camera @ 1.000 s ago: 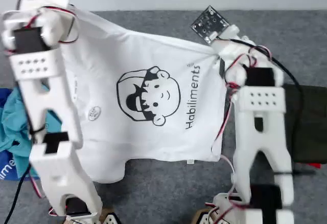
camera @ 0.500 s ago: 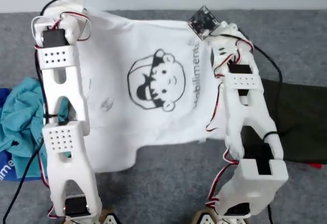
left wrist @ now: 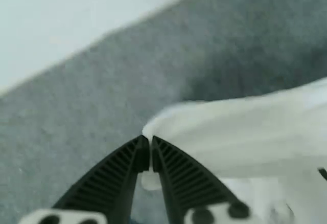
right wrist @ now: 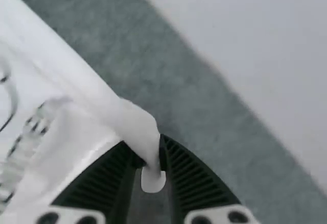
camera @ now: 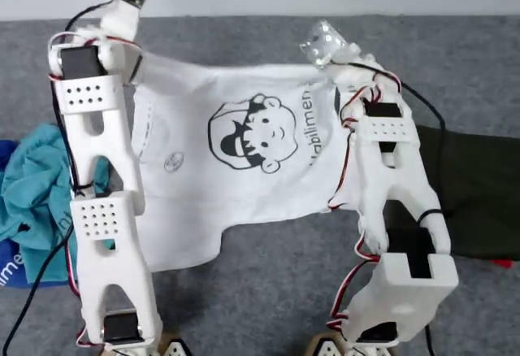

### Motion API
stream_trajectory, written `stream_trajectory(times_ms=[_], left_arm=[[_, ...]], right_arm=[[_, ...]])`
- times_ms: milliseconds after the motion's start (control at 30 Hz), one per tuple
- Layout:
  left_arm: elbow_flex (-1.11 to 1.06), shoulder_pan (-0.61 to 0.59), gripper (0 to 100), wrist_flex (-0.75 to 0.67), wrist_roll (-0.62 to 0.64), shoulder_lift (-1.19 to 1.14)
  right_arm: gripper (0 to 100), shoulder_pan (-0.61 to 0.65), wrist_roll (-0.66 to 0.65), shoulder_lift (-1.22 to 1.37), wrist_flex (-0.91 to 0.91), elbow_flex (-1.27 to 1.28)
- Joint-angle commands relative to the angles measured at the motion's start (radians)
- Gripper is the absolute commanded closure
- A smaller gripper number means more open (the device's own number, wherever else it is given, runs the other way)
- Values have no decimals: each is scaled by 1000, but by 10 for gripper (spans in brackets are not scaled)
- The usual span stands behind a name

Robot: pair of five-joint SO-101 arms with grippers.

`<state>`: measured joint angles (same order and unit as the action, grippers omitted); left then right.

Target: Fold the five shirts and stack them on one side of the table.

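Observation:
A white shirt (camera: 244, 161) with a black cartoon print hangs stretched between the two arms over the grey table. My left gripper (left wrist: 145, 144) is shut on one far corner of the white shirt (left wrist: 240, 132); in the high view that gripper (camera: 130, 47) sits at the far left. My right gripper (right wrist: 148, 155) is shut on the other far corner of the white shirt (right wrist: 66, 127); in the high view it (camera: 337, 63) sits at the far right of the cloth. The shirt's near edge and a sleeve trail on the table.
A crumpled teal shirt (camera: 28, 197) lies at the left edge on something blue (camera: 12, 262). A dark green shirt (camera: 479, 201) lies at the right, partly behind the right arm. The grey table (camera: 268, 291) lies bare near the arm bases.
Both arms have moved down toward the table, carrying the white shirt's held corners with them. The shirt has shifted away from the bases and spread flatter.

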<state>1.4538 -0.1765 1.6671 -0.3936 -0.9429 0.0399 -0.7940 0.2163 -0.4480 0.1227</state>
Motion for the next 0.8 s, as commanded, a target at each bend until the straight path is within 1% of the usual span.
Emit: stream_trajectory(times_ms=[0,100,200,300,433,500,600,767], left_arm=[[8,6,986,92,3,20],[-74,2,986,94,3,52],[-243,3,986,95,2,137],[-490,3,986,94,0,272],[-868,3,986,92,0,457],[-1038,3,986,92,0,542],[-1247,3,986,91,0,664],[-1515,5,986,91,0,841]], right_arm=[[988,-13,-8,-102,-163,-9],[988,-33,-6,-116,-269,-9],[987,-56,-6,-119,-372,-9],[987,-68,-15,-124,-453,-9],[972,-81,-130,-125,-555,-9],[969,-87,-166,-125,-607,-9],[969,-105,-186,-124,-638,-9],[969,-124,-233,-114,-631,-9]])
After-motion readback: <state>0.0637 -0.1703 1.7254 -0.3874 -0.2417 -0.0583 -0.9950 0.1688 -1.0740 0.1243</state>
